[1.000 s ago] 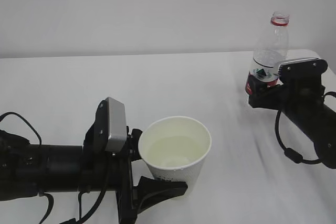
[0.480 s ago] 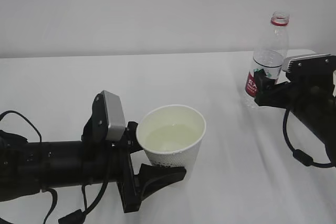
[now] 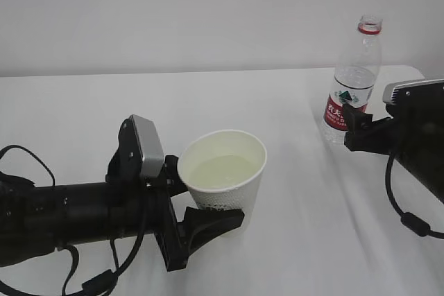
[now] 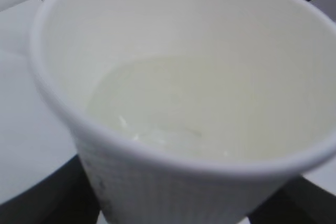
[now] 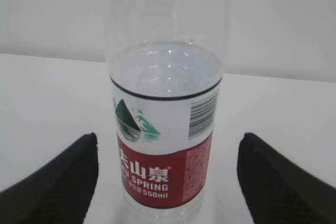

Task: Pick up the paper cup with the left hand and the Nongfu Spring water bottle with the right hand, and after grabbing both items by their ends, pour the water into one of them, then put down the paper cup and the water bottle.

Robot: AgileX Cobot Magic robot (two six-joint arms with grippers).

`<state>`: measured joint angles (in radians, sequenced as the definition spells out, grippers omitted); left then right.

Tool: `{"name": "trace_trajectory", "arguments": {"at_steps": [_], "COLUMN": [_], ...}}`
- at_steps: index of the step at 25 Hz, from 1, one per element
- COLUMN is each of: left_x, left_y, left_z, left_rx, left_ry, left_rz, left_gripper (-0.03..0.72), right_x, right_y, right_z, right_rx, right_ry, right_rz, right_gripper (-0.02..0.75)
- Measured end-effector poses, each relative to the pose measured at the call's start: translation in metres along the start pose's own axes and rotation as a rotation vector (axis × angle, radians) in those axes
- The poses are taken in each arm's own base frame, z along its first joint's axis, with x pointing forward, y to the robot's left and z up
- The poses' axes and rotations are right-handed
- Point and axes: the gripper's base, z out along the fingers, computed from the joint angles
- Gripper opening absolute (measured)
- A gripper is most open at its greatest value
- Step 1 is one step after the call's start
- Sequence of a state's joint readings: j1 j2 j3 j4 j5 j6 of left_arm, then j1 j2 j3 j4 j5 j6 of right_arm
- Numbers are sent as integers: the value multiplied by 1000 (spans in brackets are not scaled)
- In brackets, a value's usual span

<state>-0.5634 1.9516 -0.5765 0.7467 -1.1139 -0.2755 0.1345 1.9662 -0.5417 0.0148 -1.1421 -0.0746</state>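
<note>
On white table before pale bare wall, cup and bottle

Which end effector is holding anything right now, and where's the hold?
Left end effector grips the paper cup low on its sidewall. Right end effector is open, clear of the water bottle.

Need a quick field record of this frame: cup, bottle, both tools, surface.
cup: paper cup upright, holds water, between the left tool's fingers
bottle: Nongfu Spring water bottle upright on the table, uncapped, about half full
left tool: left tool closed around the cup's lower part
right tool: right tool open, fingers clear of the bottle on both sides
pour: appears done
</note>
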Motion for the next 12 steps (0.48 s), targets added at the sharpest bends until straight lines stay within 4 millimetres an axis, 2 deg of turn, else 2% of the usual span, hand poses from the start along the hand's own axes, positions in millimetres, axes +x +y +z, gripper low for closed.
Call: {"name": "trace_trajectory", "arguments": {"at_steps": [6, 12], "left_x": [0, -1], "left_y": [1, 4], "left_z": [0, 0], "left_rx": [-12, -47], "left_ry": [-2, -12], "left_rz": [-6, -24], "left_gripper": [536, 536], "right_x": [6, 0], "right_y": [1, 0], "right_z": [-12, -21], "right_rx": [-6, -5], "right_ry": [35, 22], "right_rz": [-2, -2], "right_gripper": [626, 619]}}
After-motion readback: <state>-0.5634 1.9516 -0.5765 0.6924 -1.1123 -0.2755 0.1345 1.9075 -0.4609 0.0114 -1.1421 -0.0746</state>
